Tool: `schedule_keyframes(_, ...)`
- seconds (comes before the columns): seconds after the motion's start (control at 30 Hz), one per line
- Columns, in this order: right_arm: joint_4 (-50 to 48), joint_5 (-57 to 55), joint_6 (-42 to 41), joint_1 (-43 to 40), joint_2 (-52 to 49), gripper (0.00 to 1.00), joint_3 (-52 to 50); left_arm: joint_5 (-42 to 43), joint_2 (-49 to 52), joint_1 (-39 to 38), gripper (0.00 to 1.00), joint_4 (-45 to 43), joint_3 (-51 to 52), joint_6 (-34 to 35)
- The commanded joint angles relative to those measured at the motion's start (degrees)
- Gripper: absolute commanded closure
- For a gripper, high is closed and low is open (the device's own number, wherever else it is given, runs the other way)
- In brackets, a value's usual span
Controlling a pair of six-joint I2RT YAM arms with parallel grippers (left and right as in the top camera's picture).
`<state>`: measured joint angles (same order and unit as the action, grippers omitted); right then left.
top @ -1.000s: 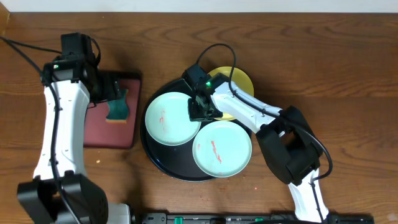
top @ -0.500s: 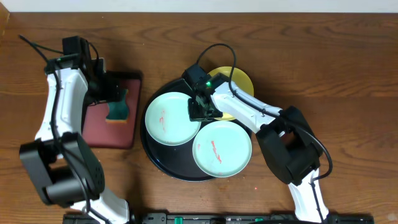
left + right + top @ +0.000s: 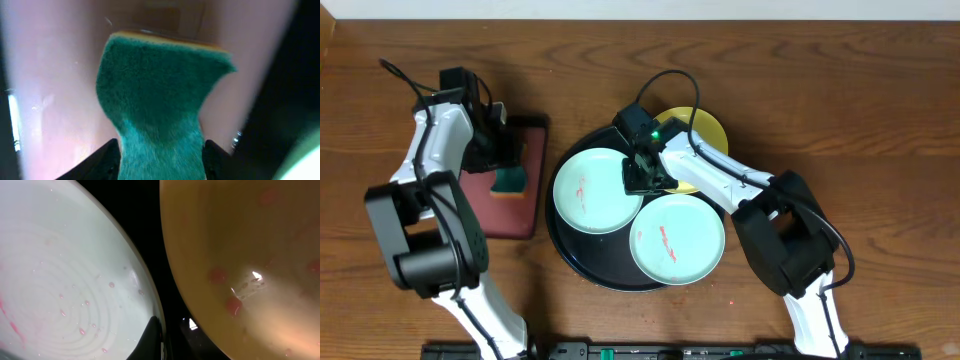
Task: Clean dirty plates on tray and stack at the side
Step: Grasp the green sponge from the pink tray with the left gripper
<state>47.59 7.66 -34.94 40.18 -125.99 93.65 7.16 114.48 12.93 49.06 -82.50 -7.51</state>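
Three plates sit with the black tray (image 3: 605,272) in the middle of the wooden bench (image 3: 840,100): a mint-green plate (image 3: 592,192) on its left side, a second mint-green plate (image 3: 677,240) at its near right, both with thin red-orange smears in the middle, and a yellow plate (image 3: 708,135) at its far right edge, partly hidden under my right arm. From overhead, the right end effector (image 3: 640,178) is down at the spot where the left mint plate's rim comes close to the yellow one, with a small green light (image 3: 645,128) glowing on the arm just behind it. My right wrist view shows the mint plate (image 3: 65,280) wet with droplets and faint red flecks, the yellow plate (image 3: 240,245) carrying blurred reddish spots, a black strip of tray (image 3: 142,225) between them, and one of the dark fingertips (image 3: 152,339) right at the mint rim; that end effector is shut. Over on the left, a small dark-red tray (image 3: 510,215) lies beside the black one, and the left end effector (image 3: 160,162) is still closing around the narrow lower part of a green sponge (image 3: 160,95), yellow along its far edge, above that red surface.
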Motion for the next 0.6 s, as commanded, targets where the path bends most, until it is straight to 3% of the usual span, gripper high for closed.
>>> schedule_keyframes(0.0, -0.2, -1.1, 0.9, -0.1, -2.4, 0.99, -0.4, -1.2, 1.9, 0.0, 0.50, 0.0, 0.7, 2.7)
schedule_keyframes(0.3, -0.2, -1.1, 0.9, -0.1, -2.4, 0.99, -0.4, -1.2, 4.5, 0.0, 0.53, -2.1, 0.7, 3.7)
schedule_keyframes(0.57, -0.2, -1.1, 0.9, -0.1, -2.4, 0.99, -0.4, -1.2, 5.8, 0.0, 0.81, -5.1, 1.8, 3.8)
